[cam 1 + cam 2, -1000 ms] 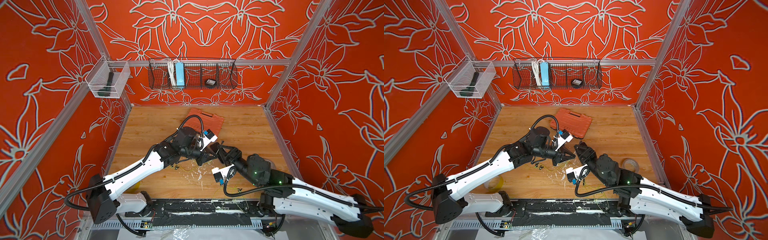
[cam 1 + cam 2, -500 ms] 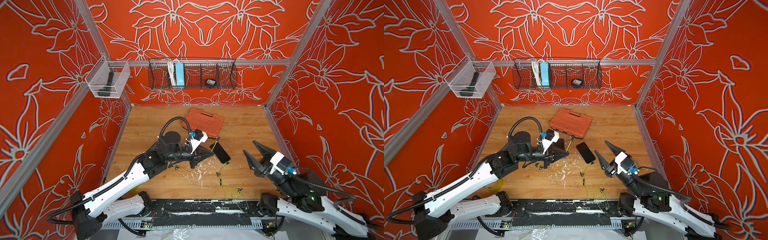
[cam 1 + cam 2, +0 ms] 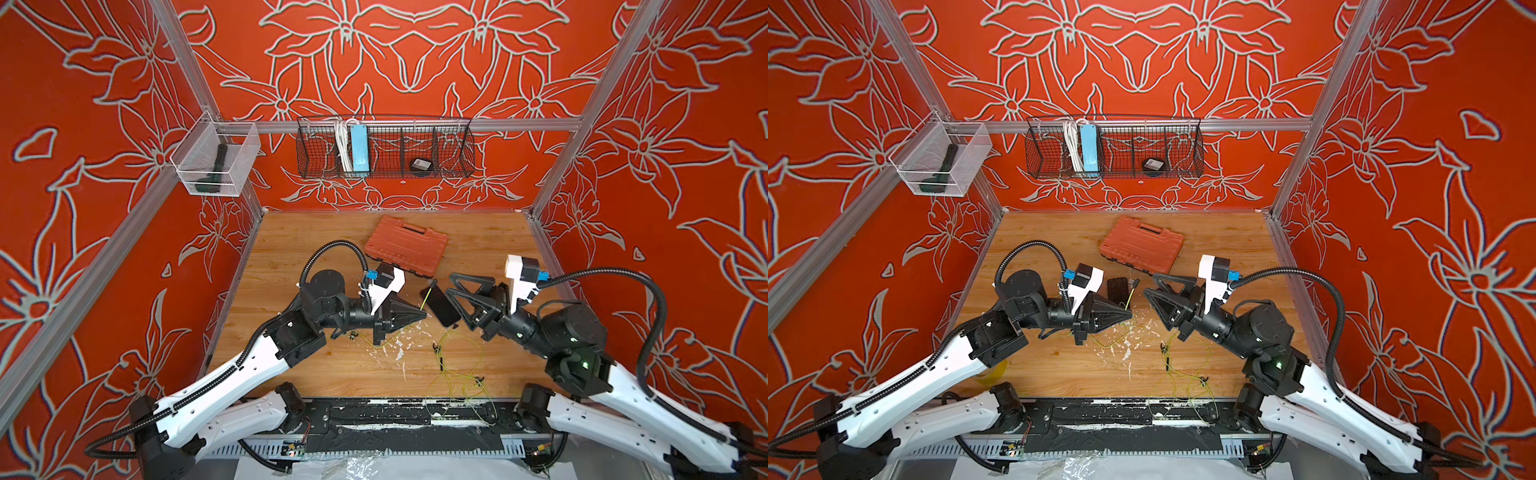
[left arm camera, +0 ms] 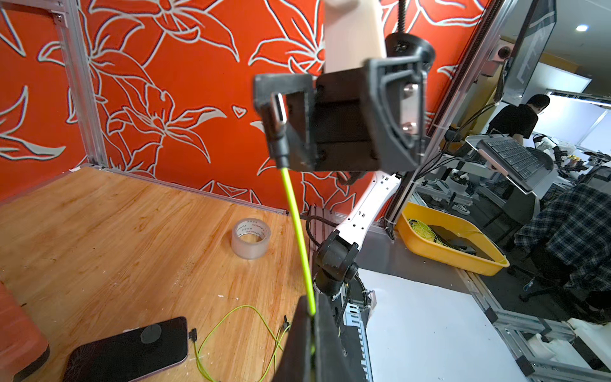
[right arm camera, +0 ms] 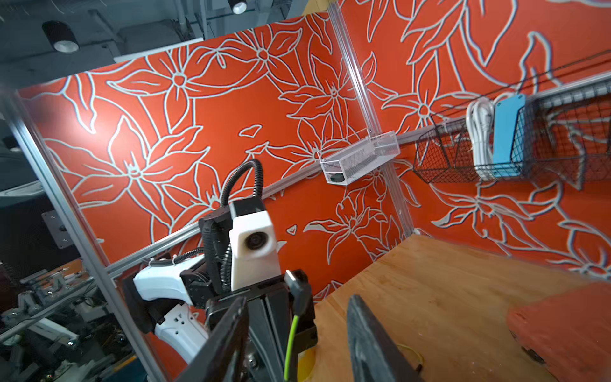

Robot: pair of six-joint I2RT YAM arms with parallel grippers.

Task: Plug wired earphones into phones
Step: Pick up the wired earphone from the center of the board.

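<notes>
left gripper [image 3: 422,318] is pressed together on the earphone cable [image 3: 425,299], pinching the thin yellow-green cord a little below its plug [image 3: 433,283]. it reaches in from 8 o'clock and points toward 3 o'clock near the middle of the table [image 3: 291,249]. the cord stands up from its tip with the plug at the top, off the wood. right gripper [image 3: 449,285] comes in from 4 o'clock and faces it, jaws spread apart, holding nothing. in the left wrist view the silvery plug end shows in front of one of the right fingers [image 4: 284,86]. in the right wrist view it sits in the gap between both, and i cannot tell whether it touches either.

the phone [image 3: 440,307] lies flat at the table's centre, below and between the two grippers' tips. a second plug [image 4: 192,335], small and black, sits against the phone's end. from there a second cord runs into a loose tangle [image 3: 436,353] toward 5 o'clock, near the front edge. in a top view a second phone [image 3: 1117,287] lies flat just on the 12 o'clock side of the left gripper, partly hidden by it. an orange case [image 3: 405,245] lies toward 12 o'clock. a roll of clear tape [image 4: 251,238] stands on the wood near a wall's foot.
</notes>
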